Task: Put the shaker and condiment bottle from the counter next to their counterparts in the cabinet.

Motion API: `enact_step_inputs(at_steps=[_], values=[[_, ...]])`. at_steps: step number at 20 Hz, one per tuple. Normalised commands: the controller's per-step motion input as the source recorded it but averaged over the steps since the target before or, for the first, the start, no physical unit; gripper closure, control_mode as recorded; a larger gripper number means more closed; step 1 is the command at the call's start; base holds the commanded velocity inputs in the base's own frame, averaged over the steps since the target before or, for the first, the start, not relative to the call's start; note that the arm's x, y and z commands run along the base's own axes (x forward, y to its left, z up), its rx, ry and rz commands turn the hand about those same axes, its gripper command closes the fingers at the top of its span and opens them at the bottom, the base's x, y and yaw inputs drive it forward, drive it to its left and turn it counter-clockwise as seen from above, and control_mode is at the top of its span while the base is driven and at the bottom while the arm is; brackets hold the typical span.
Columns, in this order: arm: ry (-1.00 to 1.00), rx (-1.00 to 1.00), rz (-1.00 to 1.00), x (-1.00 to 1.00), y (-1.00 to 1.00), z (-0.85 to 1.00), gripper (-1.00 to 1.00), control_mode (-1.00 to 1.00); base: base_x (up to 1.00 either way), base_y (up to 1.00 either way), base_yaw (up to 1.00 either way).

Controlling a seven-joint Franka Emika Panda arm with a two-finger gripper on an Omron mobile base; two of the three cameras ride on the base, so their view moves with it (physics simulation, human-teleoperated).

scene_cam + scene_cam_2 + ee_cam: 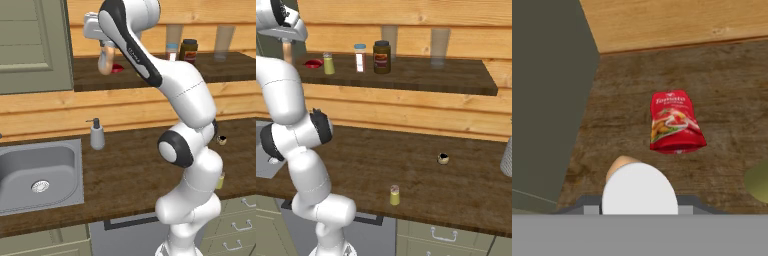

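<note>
Bottle's up in the cabinet [150, 80]
Gripper [106, 47] clamped on the condiment bottle [105, 61], just beside the red packet [674, 121] near the shelf's left end.

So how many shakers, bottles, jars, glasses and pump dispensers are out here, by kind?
Shakers: 2, shelf shaker, counter shaker
Bottles: 2, peach bottle, white bottle
Jars: 1, brown jar
Glasses: 2, near glass, far glass
Pump dispensers: 1, grey pump
Total: 8
</note>
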Motion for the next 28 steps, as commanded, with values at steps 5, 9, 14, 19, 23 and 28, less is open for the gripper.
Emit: enact_step_inputs(at_steps=[5, 9, 14, 19, 23, 28], values=[[0.14, -0.02, 0.0, 0.63, 0.0, 0.0, 1.0, -1.0, 0.0, 0.0, 0.0], [0.03, 0.0, 0.0, 0.1, 0.08, 0.0, 1.0, -1.0, 0.0, 0.0, 0.0], [0.0, -0.01, 0.0, 0.05, 0.29, 0.0, 1.0, -1.0, 0.0, 0.0, 0.0], [0.0, -0.1, -0.01, 0.24, 0.15, 0.01, 1.0, -1.0, 0.0, 0.0, 0.0], [0.02, -0.17, 0.0, 0.3, 0.01, 0.1, 1.0, -1.0, 0.0, 0.0, 0.0], [0.0, -0.01, 0.0, 0.03, 0.02, 0.0, 1.0, -1.0, 0.0, 0.0, 0.0]])
